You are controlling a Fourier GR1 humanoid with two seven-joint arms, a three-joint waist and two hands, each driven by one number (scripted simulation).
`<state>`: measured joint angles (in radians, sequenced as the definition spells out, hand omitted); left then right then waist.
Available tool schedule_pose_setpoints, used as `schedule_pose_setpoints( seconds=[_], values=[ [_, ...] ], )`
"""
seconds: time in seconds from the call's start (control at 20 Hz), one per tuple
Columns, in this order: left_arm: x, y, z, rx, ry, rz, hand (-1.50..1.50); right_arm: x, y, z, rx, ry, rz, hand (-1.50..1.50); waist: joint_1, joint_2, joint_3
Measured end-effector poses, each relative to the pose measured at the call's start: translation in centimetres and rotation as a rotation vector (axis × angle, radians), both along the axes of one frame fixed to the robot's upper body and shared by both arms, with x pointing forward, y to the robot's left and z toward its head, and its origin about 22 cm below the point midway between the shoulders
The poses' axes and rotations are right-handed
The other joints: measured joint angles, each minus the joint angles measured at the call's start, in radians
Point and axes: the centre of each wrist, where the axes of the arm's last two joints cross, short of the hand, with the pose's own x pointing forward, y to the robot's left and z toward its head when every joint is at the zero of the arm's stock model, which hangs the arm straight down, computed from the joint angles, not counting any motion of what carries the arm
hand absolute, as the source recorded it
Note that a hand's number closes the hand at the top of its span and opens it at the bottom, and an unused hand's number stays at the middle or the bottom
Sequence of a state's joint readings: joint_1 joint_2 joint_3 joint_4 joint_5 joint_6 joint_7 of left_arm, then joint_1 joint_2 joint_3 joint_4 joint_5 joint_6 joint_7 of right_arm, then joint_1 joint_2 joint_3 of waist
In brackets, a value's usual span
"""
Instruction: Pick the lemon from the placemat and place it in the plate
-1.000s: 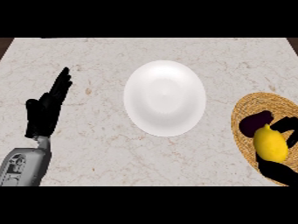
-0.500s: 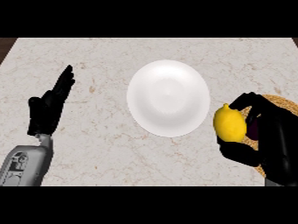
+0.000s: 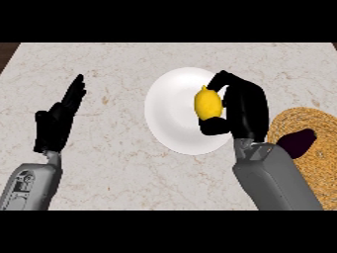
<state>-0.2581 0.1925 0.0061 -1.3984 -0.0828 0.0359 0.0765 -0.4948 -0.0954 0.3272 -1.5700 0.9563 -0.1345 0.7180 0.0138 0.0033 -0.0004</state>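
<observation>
Pale marble counter (image 3: 127, 163) fills the view, w/ a strip of dark wood floor showing at the far left & right corners. Lemon (image 3: 208, 104) is up in the right hand (image 3: 240, 111), yellow, seen against the right half of the white plate (image 3: 172, 111) — over the plate, can't tell if it's touching the surface or above it. Right hand's fingers are curled round the lemon from the right side, one finger hooked over its top, thumb tucked under its lower end; the hand hides the plate's right rim. Grey right forearm (image 3: 276, 180) runs down to the lower edge. Just right of that forearm sits the round woven straw placemat (image 3: 324, 148), partly cut by the frame's right edge, and on its left part a dark purple object (image 3: 297, 141), half hidden behind the arm — can't say what it is. Over at the left, well apart from the plate, the left hand (image 3: 58, 121) rests w/ fingers straight and pointing up-frame, holding nothing, grey forearm below it.
</observation>
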Motion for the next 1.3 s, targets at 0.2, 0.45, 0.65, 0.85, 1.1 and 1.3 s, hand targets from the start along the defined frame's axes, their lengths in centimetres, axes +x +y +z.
schedule_pose_setpoints(
  seconds=[0.2, 0.45, 0.65, 0.85, 1.1, 1.3],
  values=[
    [-0.1, -0.3, 0.1, -0.002, -0.003, -0.007, 0.00, 2.3, 2.5, -1.8, -0.099, 0.074, -0.011, 1.50, 0.005, 0.001, 0.000],
    [0.4, -0.4, 1.0, -0.002, -0.009, -0.021, 0.00, 5.4, 3.6, -4.5, -0.103, 0.176, -0.060, -1.50, 0.014, 0.004, 0.000],
    [0.4, -0.9, 0.3, 0.001, -0.007, -0.023, 0.00, 6.7, 3.7, -6.8, -0.011, 0.227, -0.076, -1.50, 0.023, 0.008, 0.001],
    [1.0, -1.1, 0.6, 0.004, -0.006, -0.026, 0.00, 7.5, 3.8, -8.7, 0.053, 0.226, -0.072, -1.50, 0.024, 0.008, 0.001],
    [0.7, -0.7, 0.6, 0.000, -0.004, -0.032, 0.00, 7.8, 3.6, -8.4, 0.229, 0.130, -0.045, -1.50, 0.029, 0.008, 0.002],
    [0.7, -0.3, 1.0, 0.003, -0.005, -0.011, 0.00, 7.6, 3.2, -7.6, 0.380, 0.010, -0.078, -1.50, 0.012, 0.002, 0.002]
  ],
)
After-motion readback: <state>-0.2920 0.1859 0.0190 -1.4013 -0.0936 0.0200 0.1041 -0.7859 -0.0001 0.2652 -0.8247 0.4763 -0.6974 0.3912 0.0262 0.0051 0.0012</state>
